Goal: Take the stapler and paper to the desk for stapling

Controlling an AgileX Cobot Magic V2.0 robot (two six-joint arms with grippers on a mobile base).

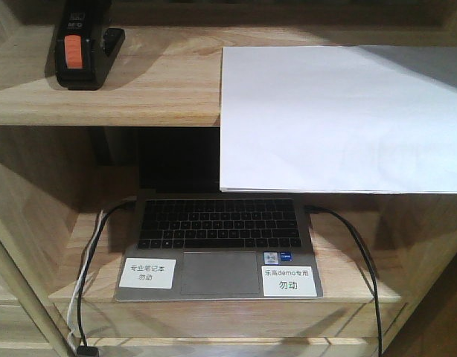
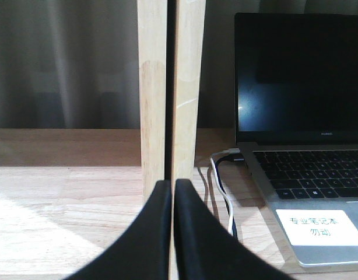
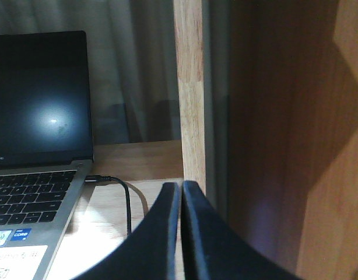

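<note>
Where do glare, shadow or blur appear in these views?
Front view: a grey shadow crosses the paper at upper right; left wrist view: a bright patch on the shelf board, lower left; right wrist view: a soft glare spot on the laptop screen.

An open laptop (image 1: 217, 245) is being kept on the lower level of a light wooden shelf unit (image 1: 139, 97), a faint glare being reflected in its dark screen (image 3: 39, 99). Two white labels (image 1: 146, 273) printed with Chinese characters are being carried either side of its trackpad (image 1: 219, 272). Black cables (image 1: 360, 253) are being fed to both sides, a white cable (image 1: 78, 290) being run alongside the left one.
</note>
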